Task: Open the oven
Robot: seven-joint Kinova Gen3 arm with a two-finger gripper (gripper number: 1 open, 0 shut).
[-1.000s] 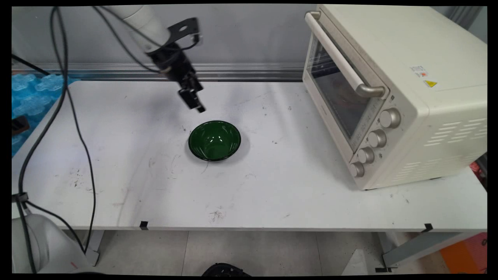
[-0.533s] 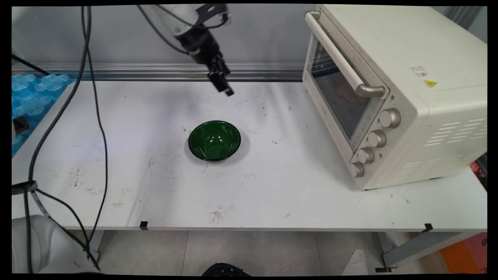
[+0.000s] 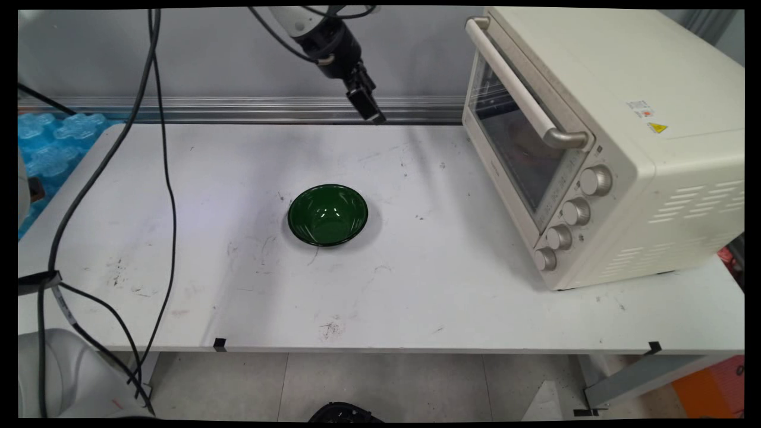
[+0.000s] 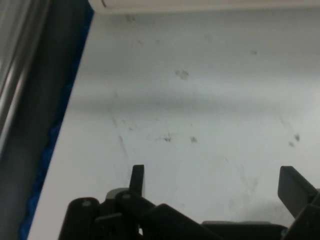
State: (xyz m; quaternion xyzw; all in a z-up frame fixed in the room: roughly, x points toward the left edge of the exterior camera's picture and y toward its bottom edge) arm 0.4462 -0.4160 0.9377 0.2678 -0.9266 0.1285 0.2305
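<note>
Counter (image 3: 416,297): white and scuffed, with small dark marks; black cables (image 3: 160,148) hang over its left part.
Green bowl (image 3: 327,214): upright near the middle of the counter, nothing in it, well apart from the hand.
Toaster oven (image 3: 600,137): cream, at the right of the counter, door closed, four knobs down its front corner.
Hand (image 3: 371,110): raised over the counter's far edge, between the bowl and the oven but touching neither; released, its fingers (image 4: 137,179) spread wide with only bare counter between them, grasping nothing.
</note>
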